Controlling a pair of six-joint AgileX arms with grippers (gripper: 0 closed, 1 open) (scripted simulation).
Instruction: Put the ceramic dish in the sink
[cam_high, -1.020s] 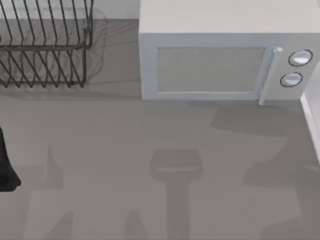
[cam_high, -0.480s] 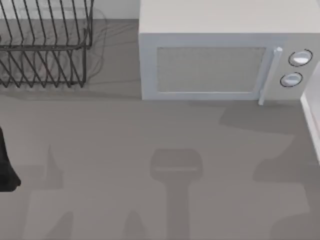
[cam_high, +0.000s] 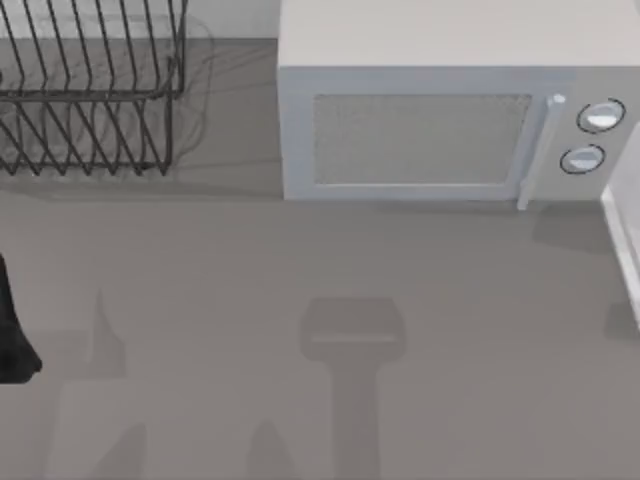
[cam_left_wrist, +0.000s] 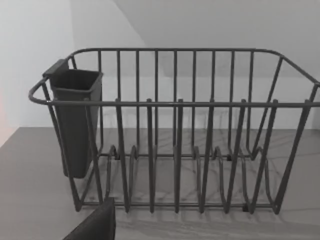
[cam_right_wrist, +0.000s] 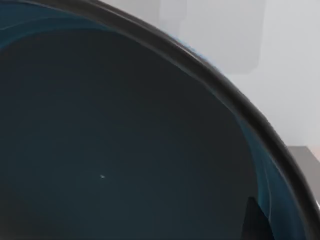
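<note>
From above, the left arm (cam_high: 15, 335) sits parked left of the microwave (cam_high: 420, 130); the right wrist view has the ceramic dish (cam_right_wrist: 115, 145) up close; I cannot tell either arm's jaws

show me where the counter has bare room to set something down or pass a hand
The widest free patch is the grey counter in front of the white microwave, across to the top view's right edge. A narrower strip lies before the dark wire dish rack. The back left is crowded by that rack, and the left arm sits at the left edge.
</note>
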